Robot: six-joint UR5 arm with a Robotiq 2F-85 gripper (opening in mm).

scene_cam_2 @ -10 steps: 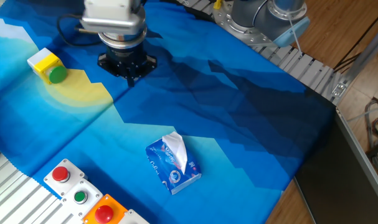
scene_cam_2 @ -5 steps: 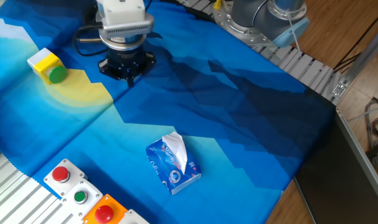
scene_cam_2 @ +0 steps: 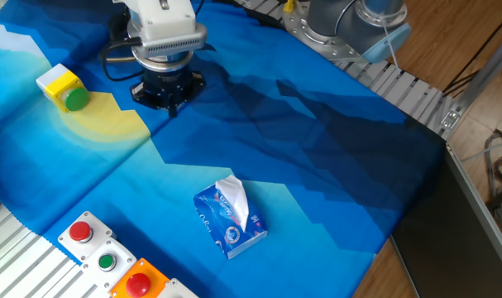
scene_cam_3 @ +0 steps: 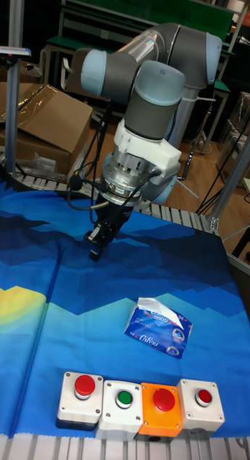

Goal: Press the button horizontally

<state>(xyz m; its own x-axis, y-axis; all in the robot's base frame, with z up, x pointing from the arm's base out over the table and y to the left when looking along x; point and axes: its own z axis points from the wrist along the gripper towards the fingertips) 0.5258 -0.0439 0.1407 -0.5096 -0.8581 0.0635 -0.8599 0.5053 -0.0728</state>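
Note:
The button [scene_cam_2: 76, 99] is round and green, set sideways in a small yellow box [scene_cam_2: 58, 82] at the far left of the blue cloth. It faces roughly the front right. My gripper [scene_cam_2: 170, 107] hangs to the right of it, about a box-length or more away, pointing down well above the cloth. In the tall fixed view the gripper [scene_cam_3: 95, 251] shows dark fingers that meet in a single tip, with nothing held. The button is outside that view.
A blue tissue pack [scene_cam_2: 230, 219] lies mid-cloth toward the front. A row of button boxes sits along the front edge: white with red [scene_cam_3: 83, 394], white with green [scene_cam_3: 123, 404], orange with red [scene_cam_3: 162, 406], white with red [scene_cam_3: 202, 402]. The arm's base [scene_cam_2: 350, 25] stands at the back right.
The wrist body has swung a little to the right and the gripper has tilted. Its tip stays over almost the same spot on the cloth. Nothing else has moved.

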